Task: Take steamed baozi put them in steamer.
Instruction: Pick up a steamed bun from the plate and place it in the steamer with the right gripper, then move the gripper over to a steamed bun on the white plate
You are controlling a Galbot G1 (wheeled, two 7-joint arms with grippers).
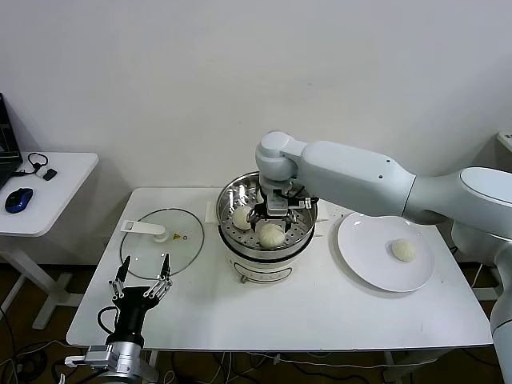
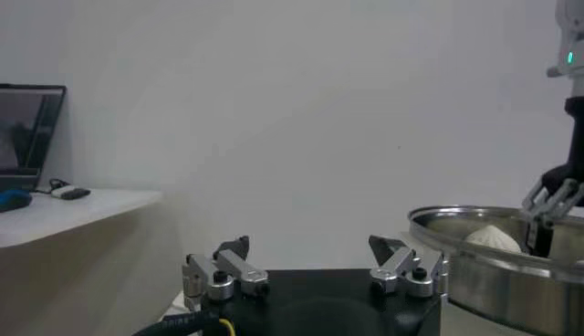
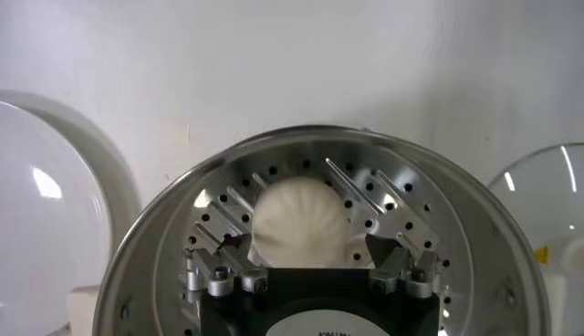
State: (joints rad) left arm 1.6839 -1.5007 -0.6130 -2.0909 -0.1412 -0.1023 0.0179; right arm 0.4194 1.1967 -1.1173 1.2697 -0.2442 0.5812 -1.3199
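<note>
The steamer (image 1: 240, 194) is a shiny perforated basket on a white pot base at mid table. Three baozi show in it in the head view, one at the left (image 1: 241, 216), one at the front and one at the back. My right gripper (image 1: 276, 213) reaches down inside the basket, just over the front baozi. In the right wrist view this gripper (image 3: 308, 246) is open, its fingers either side of that baozi (image 3: 301, 222), which rests on the steamer floor (image 3: 474, 246). One more baozi (image 1: 404, 250) lies on the white plate (image 1: 360, 248). My left gripper (image 1: 142, 279) is parked, open and empty, at the front left.
The glass lid (image 1: 152, 260) with its white handle lies flat left of the steamer. The plate stands right of the steamer. A side table (image 1: 48, 192) with a mouse stands far left. The left wrist view shows the steamer rim (image 2: 474, 265) and a baozi (image 2: 493, 239).
</note>
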